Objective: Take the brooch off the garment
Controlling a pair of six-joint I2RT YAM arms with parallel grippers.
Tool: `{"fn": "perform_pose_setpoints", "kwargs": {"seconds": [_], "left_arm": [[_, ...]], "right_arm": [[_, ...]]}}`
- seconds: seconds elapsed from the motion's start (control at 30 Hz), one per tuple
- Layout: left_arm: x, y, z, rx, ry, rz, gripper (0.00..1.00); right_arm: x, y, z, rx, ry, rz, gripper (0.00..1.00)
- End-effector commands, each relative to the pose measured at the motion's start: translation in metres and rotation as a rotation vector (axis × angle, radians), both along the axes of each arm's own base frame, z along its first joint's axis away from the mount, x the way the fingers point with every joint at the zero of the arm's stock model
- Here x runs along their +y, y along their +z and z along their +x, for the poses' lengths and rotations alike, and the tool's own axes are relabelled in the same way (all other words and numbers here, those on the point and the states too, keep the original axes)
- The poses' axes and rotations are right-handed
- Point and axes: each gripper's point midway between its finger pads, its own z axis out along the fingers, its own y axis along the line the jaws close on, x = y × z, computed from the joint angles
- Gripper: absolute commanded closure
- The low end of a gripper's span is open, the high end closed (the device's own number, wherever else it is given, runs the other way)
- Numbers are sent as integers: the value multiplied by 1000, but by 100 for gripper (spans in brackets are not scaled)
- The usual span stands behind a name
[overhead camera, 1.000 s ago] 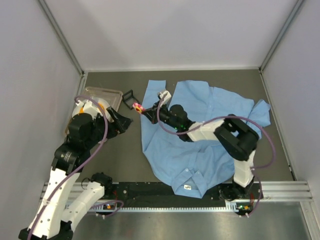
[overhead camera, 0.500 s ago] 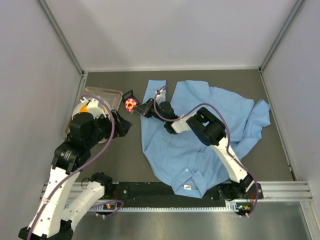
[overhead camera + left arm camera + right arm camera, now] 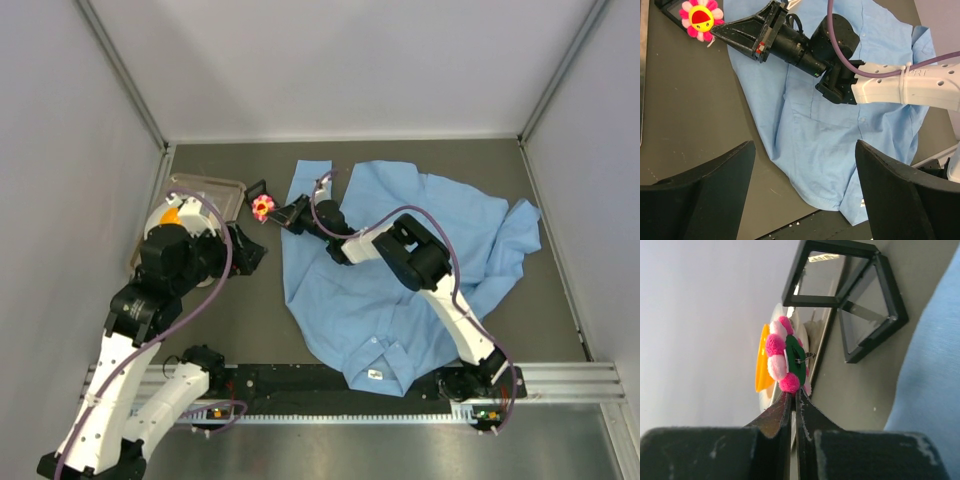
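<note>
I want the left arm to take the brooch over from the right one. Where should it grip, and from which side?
Probably the free petal rim of the brooch, opposite where the right gripper pinches it, coming from the tray side. It is a thin flat disc held by one edge, so close the jaws across its two faces.

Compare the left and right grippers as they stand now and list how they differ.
Grip: the right gripper is shut on the brooch, pinching its lower edge; the left gripper is open and holds nothing.
Place: the right gripper reaches past the garment's left edge, over bare table; the left gripper hangs nearer the arm bases, its fingers spread wide over bare table beside the tray.
Shared: both have black fingers.
</note>
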Motion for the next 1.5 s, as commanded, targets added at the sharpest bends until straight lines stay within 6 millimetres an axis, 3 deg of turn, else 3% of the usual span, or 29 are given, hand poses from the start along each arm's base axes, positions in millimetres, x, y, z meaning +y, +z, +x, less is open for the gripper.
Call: {"fn": "perform_pose_setpoints", "kwargs": {"seconds": [0.0,0.47,1.3,1.47], "left_arm": [[-7,10,6,-49,-27,-22,14],[-8,8,1,-38,-40,-22,15],[-11,-2,0,-12,-56,-33,17],[-12,-3,-1,-9,-59,-36,17]], "right_arm": [[-1,4,18,11,-42,18,100],[8,-7,36,57,-59,32,100],[8,-28,56,116,-78,51,100],[9,-28,58,124,-77,59,96]]}}
